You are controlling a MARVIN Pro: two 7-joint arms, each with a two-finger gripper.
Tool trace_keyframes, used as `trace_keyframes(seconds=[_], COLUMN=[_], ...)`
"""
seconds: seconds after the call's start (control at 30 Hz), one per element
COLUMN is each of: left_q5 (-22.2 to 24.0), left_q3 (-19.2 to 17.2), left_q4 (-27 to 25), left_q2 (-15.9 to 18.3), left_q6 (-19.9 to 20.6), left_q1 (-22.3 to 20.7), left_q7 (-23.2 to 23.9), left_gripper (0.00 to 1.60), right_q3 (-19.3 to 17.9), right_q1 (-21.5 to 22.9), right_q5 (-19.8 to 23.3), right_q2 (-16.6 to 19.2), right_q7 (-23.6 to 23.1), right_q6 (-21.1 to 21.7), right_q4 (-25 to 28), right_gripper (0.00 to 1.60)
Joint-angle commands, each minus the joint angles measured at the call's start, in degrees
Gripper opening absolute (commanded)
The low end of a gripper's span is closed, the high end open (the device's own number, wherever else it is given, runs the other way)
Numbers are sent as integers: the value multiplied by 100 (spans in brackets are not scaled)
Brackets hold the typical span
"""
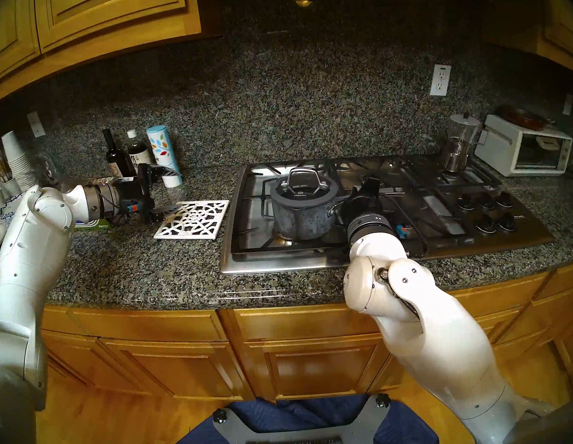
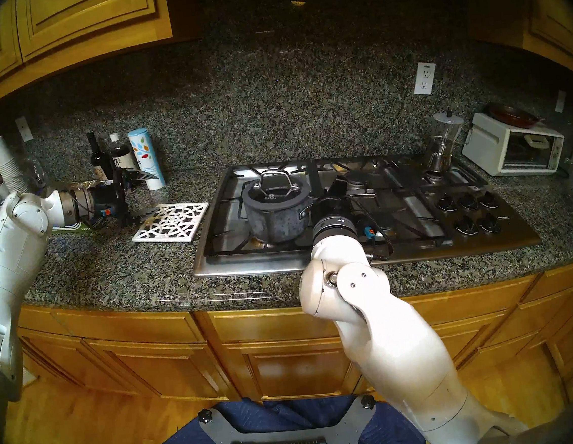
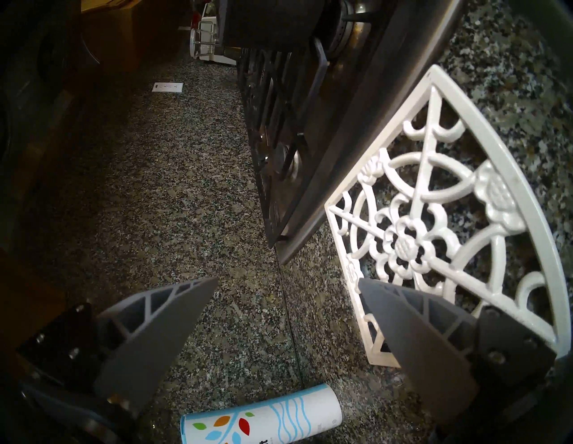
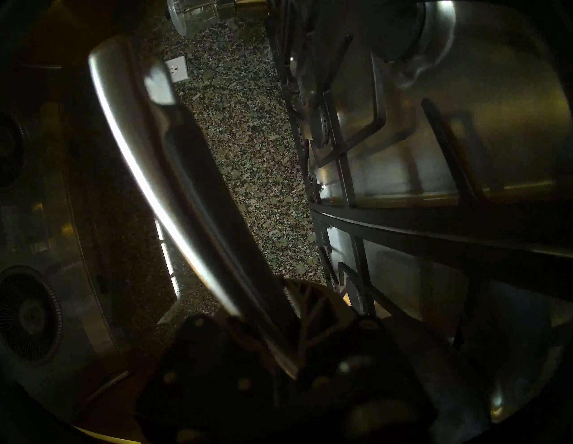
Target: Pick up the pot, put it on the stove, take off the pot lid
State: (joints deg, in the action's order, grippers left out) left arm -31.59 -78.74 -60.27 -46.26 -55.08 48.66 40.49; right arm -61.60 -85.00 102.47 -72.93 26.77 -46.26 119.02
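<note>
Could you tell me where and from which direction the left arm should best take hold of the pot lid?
Grip the arched silver loop handle atop the pot lid, coming straight down from above with the jaws across the bar. The lid lies flat on the pot and its thick rim offers little purchase. The left gripper is open and empty beside the trivet, so probably free to do it.

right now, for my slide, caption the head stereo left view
Lidded saucepan on the gas cooktop, right pincer at its handle, left pincer open over the trivet.

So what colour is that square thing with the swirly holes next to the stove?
The trivet is white, clearest in the left wrist view.
</note>
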Motion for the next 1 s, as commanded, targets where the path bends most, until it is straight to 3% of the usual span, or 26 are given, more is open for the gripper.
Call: trace_keyframes(seconds=[0.0,0.37,0.8,0.9,0.93,0.97], left_q5=[56,56,55,55,55,54], left_q3=[-118,-119,-120,-120,-121,-121], left_q4=[-96,-94,-90,-89,-89,-88], left_q2=[-3,-5,-7,-8,-9,-9], left_q6=[12,12,11,10,10,10], left_q1=[-249,-252,-256,-257,-258,-259], left_q7=[-82,-84,-86,-87,-87,-88], left_gripper=[160,160,160,160,160,160], right_q3=[-219,-256,-236,-234,-232,-235], right_q1=[655,764,543,460,425,391], right_q5=[85,340,387,361,348,349], right_q2=[-41,-137,-131,-87,-71,-61], right_q7=[-200,-302,-416,-425,-431,-450], right_q6=[321,547,588,578,571,570], right_q4=[54,-161,-33,16,31,41], right_gripper=[0,0,0,76,130,160])
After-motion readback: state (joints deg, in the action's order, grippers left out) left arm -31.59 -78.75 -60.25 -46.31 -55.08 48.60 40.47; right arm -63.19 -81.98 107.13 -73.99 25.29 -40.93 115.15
